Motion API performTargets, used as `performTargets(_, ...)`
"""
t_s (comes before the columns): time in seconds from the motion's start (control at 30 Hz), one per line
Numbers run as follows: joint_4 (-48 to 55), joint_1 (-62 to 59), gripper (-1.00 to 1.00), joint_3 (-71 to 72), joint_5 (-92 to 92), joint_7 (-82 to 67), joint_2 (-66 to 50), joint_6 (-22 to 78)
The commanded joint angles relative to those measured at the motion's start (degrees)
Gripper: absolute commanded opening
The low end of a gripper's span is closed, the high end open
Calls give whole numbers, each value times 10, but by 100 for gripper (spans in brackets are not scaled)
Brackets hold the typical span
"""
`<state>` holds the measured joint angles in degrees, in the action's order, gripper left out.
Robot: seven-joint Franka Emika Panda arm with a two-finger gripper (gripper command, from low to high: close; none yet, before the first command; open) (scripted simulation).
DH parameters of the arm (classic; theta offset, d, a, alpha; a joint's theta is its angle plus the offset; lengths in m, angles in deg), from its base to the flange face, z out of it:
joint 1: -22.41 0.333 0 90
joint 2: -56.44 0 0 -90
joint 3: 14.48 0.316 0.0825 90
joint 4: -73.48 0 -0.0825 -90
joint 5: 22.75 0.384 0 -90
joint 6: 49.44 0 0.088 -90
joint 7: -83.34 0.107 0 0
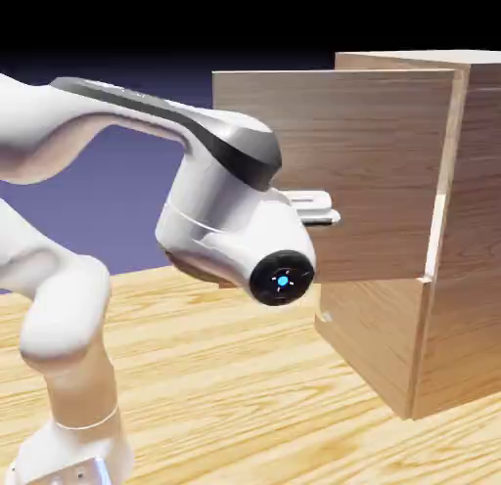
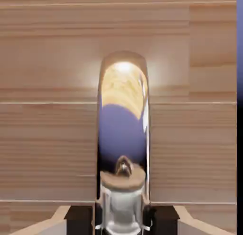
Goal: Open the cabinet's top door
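Top door wide open, hand closed on its upright handle

You have the cabinet [image 1: 458, 229] standing on the wooden counter [image 1: 215, 375], toward the exterior view's right. Its top door [image 1: 372, 160], a broad, flat panel of light-brown wood, stands well out from the cabinet's front. It joins the cabinet at the front edge nearer the camera, and its free edge reaches away from the cabinet, toward the exterior view's left. The lower panel [image 1: 367, 341] lies flush with the cabinet's front.

Your one white arm [image 1: 220, 195] is on the door's outer side, out in front of the cabinet. Its wrist screens the handle there, but the hand view shows it: a shiny, curved handle [image 2: 100, 111], with your hand [image 2: 122, 221] clenched around one end, a dark fingertip at each side. The handle is directly ahead of the hand, with no sideways gap to make up.

The handle's long axis is upright, parallel to the door's free edge and across the level wood grain. The door's own broad face runs outward from the cabinet.

The opening looks all but done, by my reading. If you want more swing, carry the handle around the cabinet-side hinge line; a straight tug could slip the grip.
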<state>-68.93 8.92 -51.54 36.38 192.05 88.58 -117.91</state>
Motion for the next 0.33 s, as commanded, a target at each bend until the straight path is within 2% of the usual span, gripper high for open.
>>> performTargets(0.0, 20, 10, -100, -15, -9, -9, -21, 23)
performTargets(0.27, 161, 67, -100, -107, -49, -82, -174, 183)
performTargets(0.3, 161, 67, 100, -107, -49, -82, -174, 183)
